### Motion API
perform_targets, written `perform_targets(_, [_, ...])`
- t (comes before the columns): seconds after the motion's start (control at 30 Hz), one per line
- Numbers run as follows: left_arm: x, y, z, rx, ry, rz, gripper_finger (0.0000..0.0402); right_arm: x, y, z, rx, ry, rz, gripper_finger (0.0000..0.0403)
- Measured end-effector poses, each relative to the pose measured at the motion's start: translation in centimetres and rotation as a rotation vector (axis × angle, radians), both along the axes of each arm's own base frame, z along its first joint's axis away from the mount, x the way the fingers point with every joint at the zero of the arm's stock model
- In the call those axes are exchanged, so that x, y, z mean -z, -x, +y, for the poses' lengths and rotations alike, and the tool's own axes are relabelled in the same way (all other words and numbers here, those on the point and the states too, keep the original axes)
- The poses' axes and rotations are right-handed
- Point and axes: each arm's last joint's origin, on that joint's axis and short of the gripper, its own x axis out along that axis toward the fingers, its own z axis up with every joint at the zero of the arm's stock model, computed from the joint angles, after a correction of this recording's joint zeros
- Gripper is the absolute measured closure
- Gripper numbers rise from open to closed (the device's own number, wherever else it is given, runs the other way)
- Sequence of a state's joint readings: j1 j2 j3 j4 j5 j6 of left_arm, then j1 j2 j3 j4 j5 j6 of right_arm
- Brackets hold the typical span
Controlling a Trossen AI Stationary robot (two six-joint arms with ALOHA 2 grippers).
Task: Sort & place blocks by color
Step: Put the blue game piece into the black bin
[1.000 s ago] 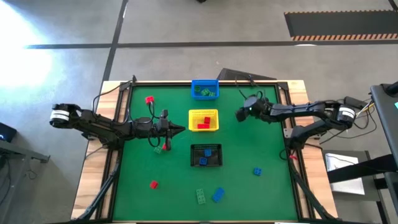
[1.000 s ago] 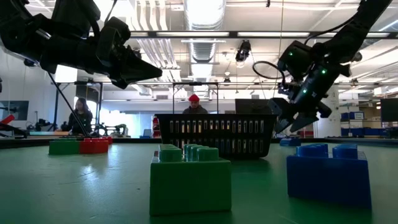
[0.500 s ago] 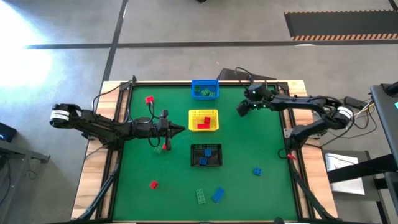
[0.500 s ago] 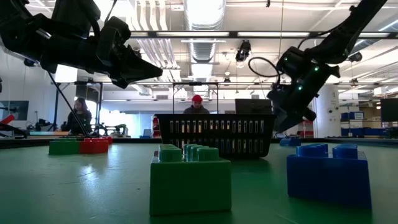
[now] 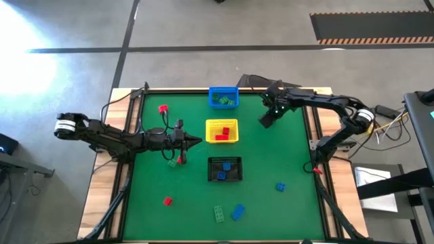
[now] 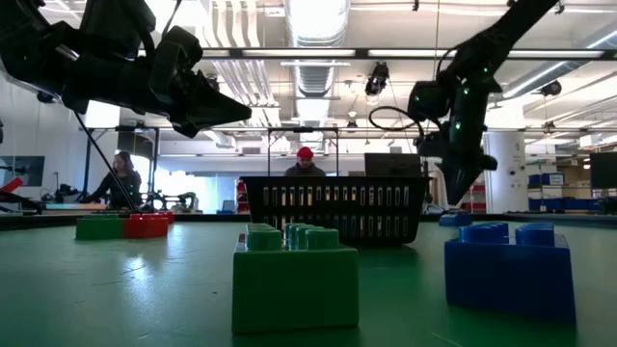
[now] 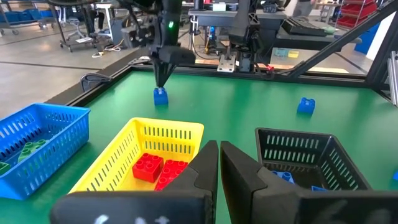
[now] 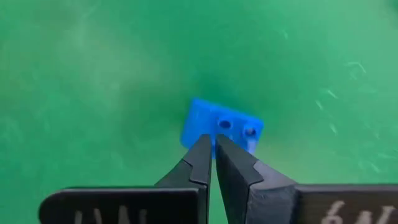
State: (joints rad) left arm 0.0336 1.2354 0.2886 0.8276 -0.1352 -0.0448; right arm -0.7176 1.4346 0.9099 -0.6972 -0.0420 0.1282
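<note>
A small blue block (image 8: pixel 231 126) lies on the green mat at the far right, right of the yellow basket (image 5: pixel 222 130). My right gripper (image 8: pixel 213 140) hangs shut just above it, pointing down; the low view shows a gap between its tips (image 6: pixel 453 196) and the block (image 6: pixel 453 220). My left gripper (image 5: pixel 196 141) waits shut, level, left of the yellow basket. Loose blocks lie on the mat: red (image 5: pixel 163 108), red and green together (image 5: pixel 178 160), red (image 5: pixel 167 200), green (image 5: pixel 220 213), blue (image 5: pixel 237 212), blue (image 5: pixel 280 186).
Three mesh baskets stand in a row down the middle: a blue basket (image 5: pixel 223 97) holding green blocks, the yellow one holding red blocks, a black basket (image 5: pixel 224 169) holding blue blocks. A raised black frame (image 5: pixel 115 163) borders the mat. People are in the room behind.
My right gripper has shut. It has tipped from a slant to pointing nearly straight down, while its wrist swung up and toward the table's far edge. Its tips have stayed over the blue block. The block has not moved.
</note>
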Motion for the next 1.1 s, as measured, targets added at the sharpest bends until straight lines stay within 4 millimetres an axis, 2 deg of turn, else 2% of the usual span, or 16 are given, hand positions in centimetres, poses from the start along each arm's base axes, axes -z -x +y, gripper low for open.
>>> perform_targets(0.23, [0.0, 0.0, 0.0, 0.0, 0.0, 0.0, 0.0402, -3.3, -0.4, 1.5, -0.075, 0.058, -0.035, 0.039])
perform_targets(0.4, [0.1, 0.0, 0.0, 0.0, 0.0, 0.008, 0.0402, -3.0, 0.2, 3.4, -0.286, 0.126, 0.036, 0.0383])
perform_targets(0.5, [0.1, 0.0, 0.0, 0.0, 0.0, 0.008, 0.0402, -2.1, 0.3, 4.0, -0.416, 0.123, 0.077, 0.0352])
perform_targets(0.63, [0.1, 0.0, 0.0, 0.0, 0.0, 0.006, 0.0402, -1.0, 0.1, 3.9, -0.541, 0.105, 0.158, 0.0287])
perform_targets(0.83, [0.1, 0.0, 0.0, 0.001, -0.003, 0.007, 0.0402, -1.2, -1.1, 3.0, -0.698, 0.184, 0.264, 0.0191])
perform_targets(0.97, [0.1, 0.0, 0.0, 0.001, -0.006, 0.007, 0.0402, -1.3, -2.0, 2.4, -0.764, 0.215, 0.279, 0.016])
perform_targets(1.1, [0.2, 0.0, 0.0, 0.0, -0.005, 0.012, 0.0402, -0.5, -2.6, 2.0, -0.797, 0.198, 0.304, 0.0155])
